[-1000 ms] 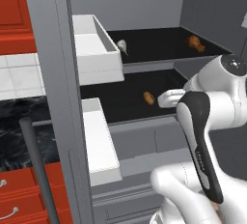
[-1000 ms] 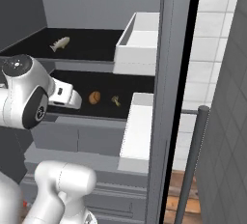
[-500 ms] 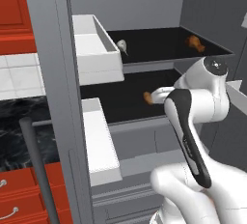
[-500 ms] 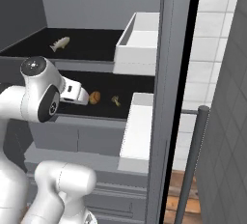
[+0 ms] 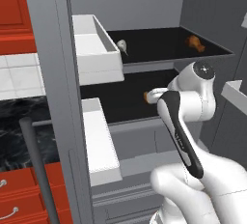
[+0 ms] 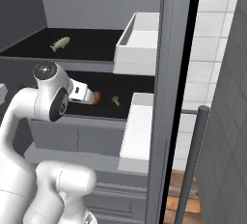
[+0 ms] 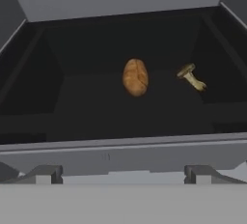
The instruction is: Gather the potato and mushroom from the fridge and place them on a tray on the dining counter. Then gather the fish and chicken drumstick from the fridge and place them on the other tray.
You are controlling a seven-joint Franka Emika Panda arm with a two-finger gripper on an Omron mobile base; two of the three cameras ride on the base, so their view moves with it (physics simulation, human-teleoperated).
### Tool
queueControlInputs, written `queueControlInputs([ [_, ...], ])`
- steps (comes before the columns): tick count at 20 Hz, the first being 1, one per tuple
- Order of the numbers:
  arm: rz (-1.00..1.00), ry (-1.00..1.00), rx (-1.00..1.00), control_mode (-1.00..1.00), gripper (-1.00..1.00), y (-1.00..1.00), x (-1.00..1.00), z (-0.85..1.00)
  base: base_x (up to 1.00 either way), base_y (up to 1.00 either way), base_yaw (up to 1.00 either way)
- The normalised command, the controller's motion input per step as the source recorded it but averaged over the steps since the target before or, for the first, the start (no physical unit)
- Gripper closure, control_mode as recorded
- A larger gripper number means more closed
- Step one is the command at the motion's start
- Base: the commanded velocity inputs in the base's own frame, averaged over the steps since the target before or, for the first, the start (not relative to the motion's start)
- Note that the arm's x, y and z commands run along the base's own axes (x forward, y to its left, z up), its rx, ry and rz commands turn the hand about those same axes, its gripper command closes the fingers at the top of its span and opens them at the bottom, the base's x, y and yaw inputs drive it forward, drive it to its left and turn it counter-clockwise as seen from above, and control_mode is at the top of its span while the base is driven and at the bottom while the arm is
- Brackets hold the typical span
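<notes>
Left base view. The tall grey metal fridge (image 5: 58,73) stands with its doors open, so both black shelves are exposed to the arm. On the upper shelf a small pale fish (image 5: 122,47) lies at about 11 o'clock from the arm's wrist, and an orange-brown chicken drumstick (image 5: 195,42) lies at about 1 o'clock, near the far side wall. On the lower shelf a brown oval potato (image 5: 146,96) peeks out just beside the white wrist, which is levelled at this shelf; judged: the arm is lined up for the potato first, as the task orders.

Right base view. The same potato (image 6: 97,96) sits just off the front of the hand, at 3 o'clock from it, and a small tan mushroom (image 6: 116,100) lies near the potato, further toward 3 o'clock and apart from it. The fish (image 6: 59,43) rests on the shelf above, at 12 o'clock from the hand.

Hand view. The potato (image 7: 135,77) lies close to centre, the mushroom (image 7: 191,77) at 3 o'clock from it, not touching. The tool (image 7: 123,174) has its two dark tips spread to full width at 6 o'clock, short of the shelf's front lip; it holds nothing and touches nothing. Judged: approach stage, grasp not yet made.
</notes>
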Motion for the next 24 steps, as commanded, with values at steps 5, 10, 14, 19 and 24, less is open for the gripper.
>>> queueControlInputs([
  [5, 0.00, 0.00, 0.00, -1.00, -1.00, -0.05, 0.34, -0.18, 0.00, 0.00, 0.00],
  [10, -0.01, 0.00, 0.00, -1.00, -1.00, -0.07, 0.28, -0.19, 0.00, 0.00, 0.00],
  [14, -0.01, 0.00, 0.00, -1.00, -1.00, -0.07, 0.27, -0.15, 0.00, 0.00, 0.00],
  [19, 0.00, 0.00, 0.00, -1.00, -1.00, -0.02, 0.29, -0.16, 0.00, 0.00, 0.00],
  [24, 0.00, 0.00, 0.00, -1.00, -1.00, 0.00, 0.24, -0.17, 0.00, 0.00, 0.00],
])
